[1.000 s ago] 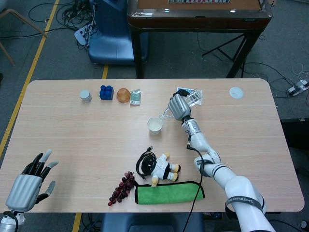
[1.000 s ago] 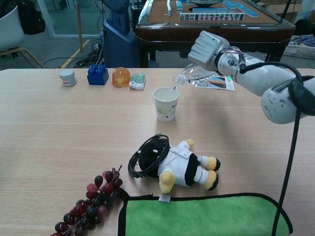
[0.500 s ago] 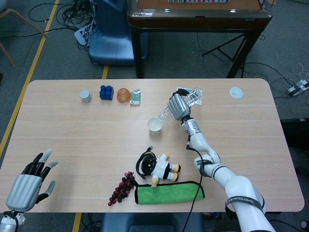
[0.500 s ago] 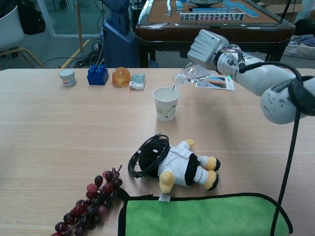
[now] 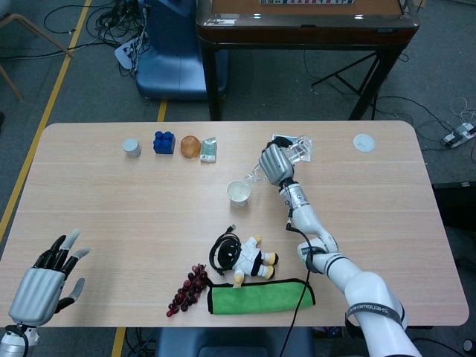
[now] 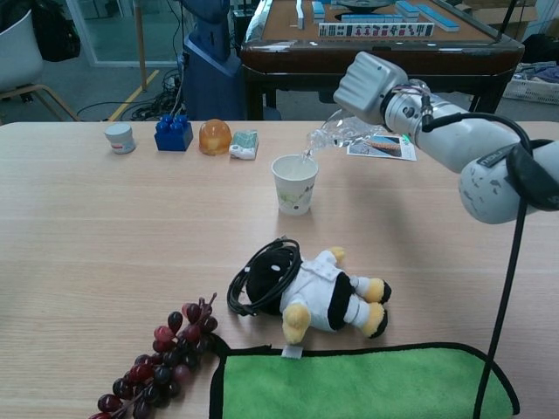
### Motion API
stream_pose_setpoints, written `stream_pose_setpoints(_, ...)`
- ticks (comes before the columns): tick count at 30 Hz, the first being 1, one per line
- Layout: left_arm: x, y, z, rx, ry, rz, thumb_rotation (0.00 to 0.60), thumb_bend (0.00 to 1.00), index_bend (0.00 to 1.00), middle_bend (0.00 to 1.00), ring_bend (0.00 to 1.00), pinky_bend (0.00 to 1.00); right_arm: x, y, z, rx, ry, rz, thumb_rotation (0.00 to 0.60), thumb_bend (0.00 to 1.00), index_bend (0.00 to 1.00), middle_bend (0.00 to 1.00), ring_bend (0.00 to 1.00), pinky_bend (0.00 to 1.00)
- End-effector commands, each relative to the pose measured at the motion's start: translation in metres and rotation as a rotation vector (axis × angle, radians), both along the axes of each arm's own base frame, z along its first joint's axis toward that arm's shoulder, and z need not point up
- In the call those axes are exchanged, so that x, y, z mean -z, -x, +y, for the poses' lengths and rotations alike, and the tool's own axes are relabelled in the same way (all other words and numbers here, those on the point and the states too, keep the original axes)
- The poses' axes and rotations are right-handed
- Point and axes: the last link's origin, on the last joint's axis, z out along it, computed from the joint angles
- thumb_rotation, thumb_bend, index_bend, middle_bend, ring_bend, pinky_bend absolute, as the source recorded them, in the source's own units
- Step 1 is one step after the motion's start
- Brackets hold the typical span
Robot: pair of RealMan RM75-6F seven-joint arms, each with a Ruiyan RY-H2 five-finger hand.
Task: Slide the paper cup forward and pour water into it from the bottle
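Clear plastic bottle point(image 6: 342, 133), gripped in my right hand point(image 6: 371, 85), stays tipped over the paper cup point(image 6: 294, 184), so pouring continues; my left hand point(image 5: 44, 286) rests spread.

1. The right hand point(image 6: 371, 85) is seen cased in a boxy, silver-grey metallic shell.
2. A ringed wrist section with thin coloured wires is exposed just behind it.
3. The right arm point(image 6: 476, 153) is built from smooth, rounded white segments, joined by dark bands.
4. A black cable point(image 6: 507, 288) is run down from the forearm.
5. Grey lettering is printed on a black band near the arm's base in the head view.
6. The left hand point(image 5: 41, 286) is shown with a silver-grey back, black fingers and pale grey fingertips.
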Motion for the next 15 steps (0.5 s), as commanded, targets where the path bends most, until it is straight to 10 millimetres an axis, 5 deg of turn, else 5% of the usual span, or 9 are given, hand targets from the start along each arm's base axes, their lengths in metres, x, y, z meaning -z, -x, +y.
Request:
stream_pose_setpoints(1, 0.0, 0.0, 0.0, 0.0, 0.0, -0.001, 0.6, 0.36, 0.25, 0.03, 0.04, 0.23, 0.001, 0.001, 0.0, 0.017, -0.001, -0.024, 0.6, 0.19, 0.61, 0.63, 0.47, 0.51)
stream_pose_setpoints(15, 0.0, 0.001, 0.0, -0.002, -0.004, 0.008, 0.6, 0.36, 0.25, 0.03, 0.04, 0.23, 0.013, 0.008, 0.008, 0.177, -0.05, -0.34, 0.6, 0.19, 0.61, 0.63, 0.47, 0.51)
